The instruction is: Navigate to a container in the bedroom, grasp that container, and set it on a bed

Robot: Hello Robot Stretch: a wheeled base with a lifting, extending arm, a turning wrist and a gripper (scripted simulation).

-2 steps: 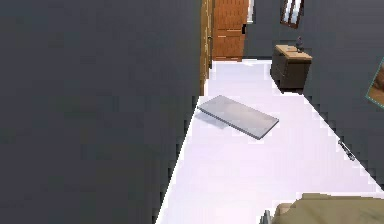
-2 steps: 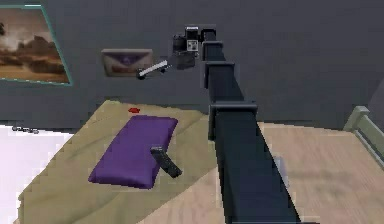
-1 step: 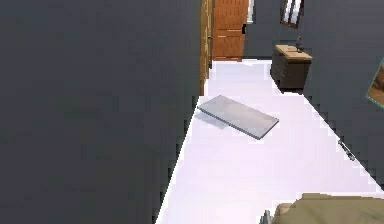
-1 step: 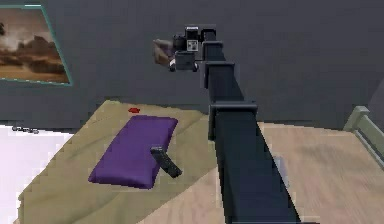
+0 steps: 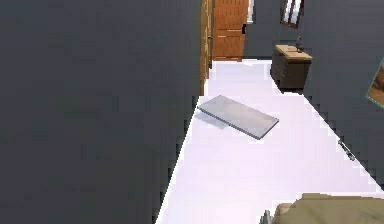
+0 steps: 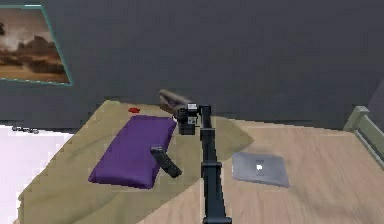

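Arm side view, left to right: we see a framed landscape picture [image 6: 35,45], a flat purple cushion [image 6: 135,150] on the tan bed [image 6: 320,160], a small brown oblong thing [image 6: 172,97], perhaps the container, up above that bed by the dark gripper [image 6: 183,120], and a flat silver laptop [image 6: 262,168]; whether the jaws are apart or holding anything we cannot tell

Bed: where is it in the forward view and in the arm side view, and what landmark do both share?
Forward view: the bed is a tan corner at the bottom right edge.
Arm side view: the bed spreads across the lower picture, bearing a purple cushion and a grey laptop.
Shared landmark: the white floor, beside the bed at the arm side view's lower left.
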